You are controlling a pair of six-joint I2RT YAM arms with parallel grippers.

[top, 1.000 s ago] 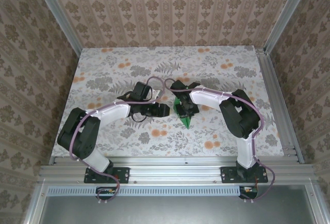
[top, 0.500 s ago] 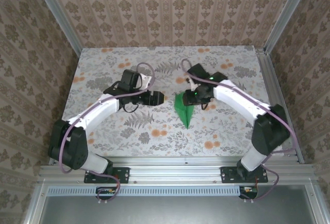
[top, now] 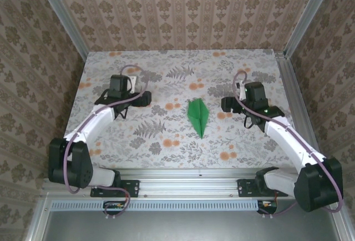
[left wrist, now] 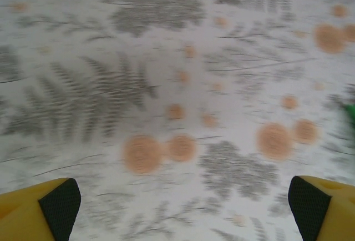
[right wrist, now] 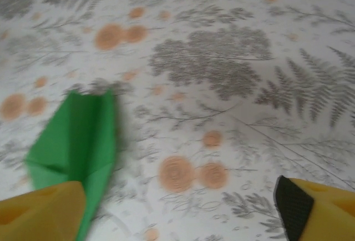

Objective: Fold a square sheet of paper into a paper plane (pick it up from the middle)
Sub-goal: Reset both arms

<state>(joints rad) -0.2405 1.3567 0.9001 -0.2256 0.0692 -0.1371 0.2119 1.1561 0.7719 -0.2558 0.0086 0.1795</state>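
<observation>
The bright-green paper plane (top: 198, 116) lies flat in the middle of the floral table, a slim dart with its point toward the near edge. In the right wrist view its wide back end (right wrist: 77, 141) shows at lower left, partly behind a yellow finger. My left gripper (top: 145, 99) hovers well to the plane's left and stands open with nothing between its fingers (left wrist: 58, 205). My right gripper (top: 226, 104) hangs off to the plane's right, also open and holding nothing.
The floral tabletop (top: 166, 74) is bounded by aluminium rails, with a rail along the right side (top: 297, 113) and the near edge (top: 188, 174). Patterned walls enclose the back and sides.
Both grippers have drawn away from the plane, the left one leftward and back, the right one rightward. The right gripper let go of the plane, which now lies alone at the centre.
</observation>
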